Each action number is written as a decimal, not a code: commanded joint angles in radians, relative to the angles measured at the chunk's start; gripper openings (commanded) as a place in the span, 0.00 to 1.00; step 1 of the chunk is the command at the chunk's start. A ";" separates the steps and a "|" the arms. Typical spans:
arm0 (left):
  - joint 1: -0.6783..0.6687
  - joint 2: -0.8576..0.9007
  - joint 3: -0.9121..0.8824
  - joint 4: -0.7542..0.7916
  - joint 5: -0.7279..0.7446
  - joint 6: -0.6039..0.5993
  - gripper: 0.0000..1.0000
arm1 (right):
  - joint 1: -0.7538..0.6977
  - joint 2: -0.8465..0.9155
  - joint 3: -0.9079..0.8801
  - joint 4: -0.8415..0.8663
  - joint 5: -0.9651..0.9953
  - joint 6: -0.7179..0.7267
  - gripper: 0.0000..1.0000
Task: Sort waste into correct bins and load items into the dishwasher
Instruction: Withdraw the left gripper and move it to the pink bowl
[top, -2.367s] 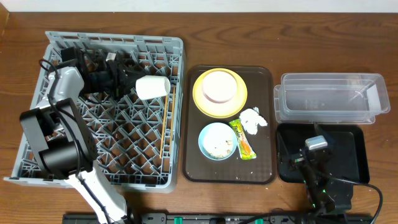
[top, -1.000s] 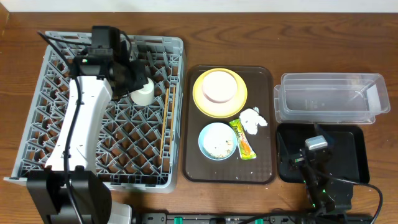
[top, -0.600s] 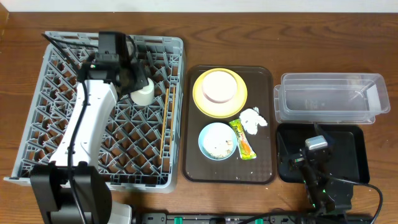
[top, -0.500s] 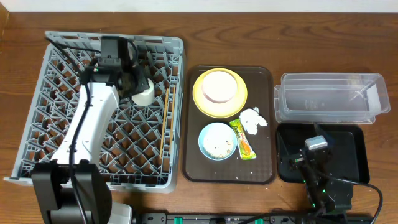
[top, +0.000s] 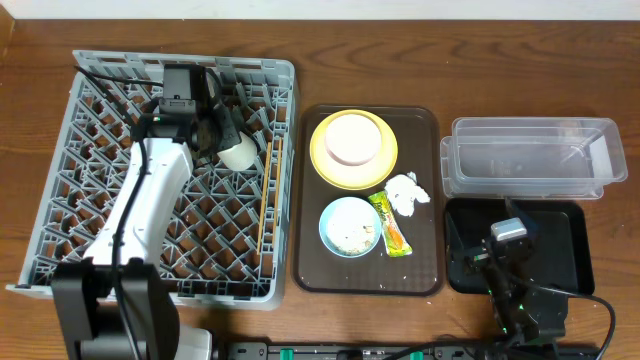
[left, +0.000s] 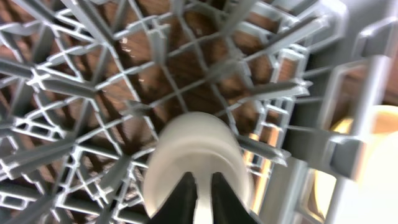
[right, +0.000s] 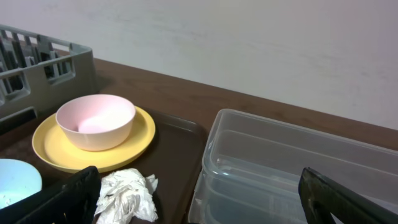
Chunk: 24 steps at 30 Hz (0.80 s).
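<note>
My left gripper (top: 222, 140) is shut and empty against the white cup (top: 238, 153), which rests among the pegs at the back right of the grey dish rack (top: 80, 200). The left wrist view shows the cup (left: 196, 146) just beyond my closed fingertips. My right gripper (top: 508, 232) is open and empty over the black tray (top: 560, 250), beside the clear tub (top: 530, 158). The yellow plate (top: 322, 160) carries the cream bowl (top: 350, 138). The light blue bowl (top: 350, 227) holds crumbs. The napkin (top: 405, 193) and the wrapper (top: 392, 225) lie beside it.
The plate, bowls, napkin and wrapper sit on a brown serving tray (top: 425, 270) between the rack and the bins. Wooden chopsticks (top: 265, 200) lie along the rack's right side. The right wrist view shows the tub (right: 280, 168), napkin (right: 127, 196) and cream bowl (right: 95, 121).
The left arm has turned its wrist over the rack and tilted the cup, shifting it slightly right and down. The right arm has not moved.
</note>
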 joint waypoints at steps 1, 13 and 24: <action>-0.010 -0.103 0.004 -0.006 0.132 -0.005 0.24 | 0.001 -0.001 -0.001 -0.004 -0.002 -0.004 0.99; -0.196 -0.238 0.072 -0.077 0.234 -0.023 0.40 | 0.001 -0.001 -0.001 -0.004 -0.002 -0.004 0.99; -0.355 0.045 0.584 -0.482 0.036 0.014 0.45 | 0.001 -0.001 -0.001 -0.004 -0.002 -0.004 0.99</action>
